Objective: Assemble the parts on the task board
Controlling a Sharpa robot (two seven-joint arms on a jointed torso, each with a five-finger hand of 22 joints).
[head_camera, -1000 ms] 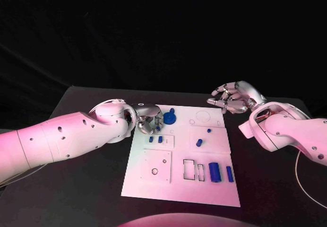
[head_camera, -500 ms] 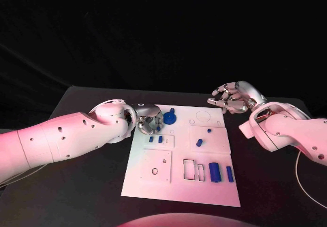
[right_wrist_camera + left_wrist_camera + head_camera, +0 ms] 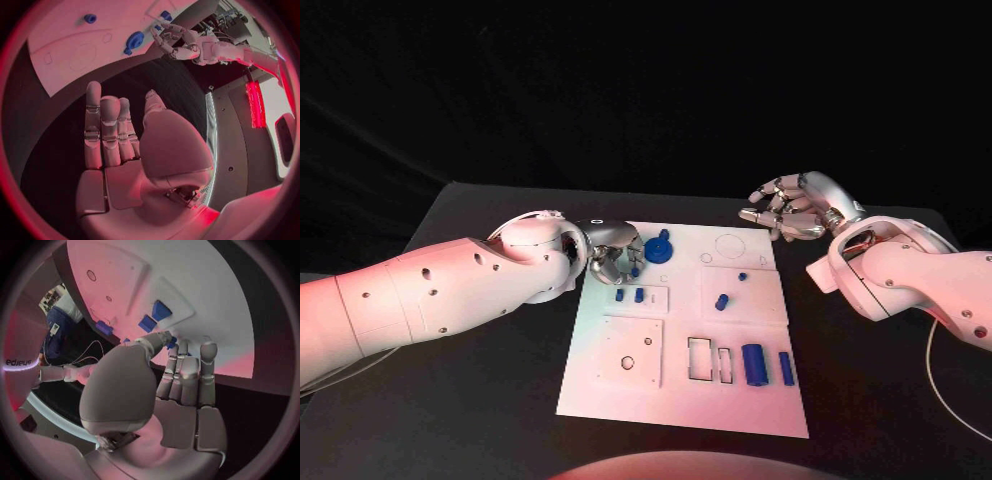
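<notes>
Currently —
Left hand (image 3: 610, 256): hovering at the far-left corner of the white rectangular task board (image 3: 678, 400), pinching a small blue part (image 3: 170, 342) between thumb and fingertip.
Right hand (image 3: 788, 208): hanging above the black table (image 3: 473, 400) off the board's far-right corner, fingers loosely apart, gripping nothing.
Blue round knobbed part (image 3: 658, 245): sitting on the board just beside the left hand.
Blue bars (image 3: 754, 363): lying near the board's right edge.

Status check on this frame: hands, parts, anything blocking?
Left hand pinching a small blue part over the task board. Right hand open, off the board's far right corner. No obstruction visible.
</notes>
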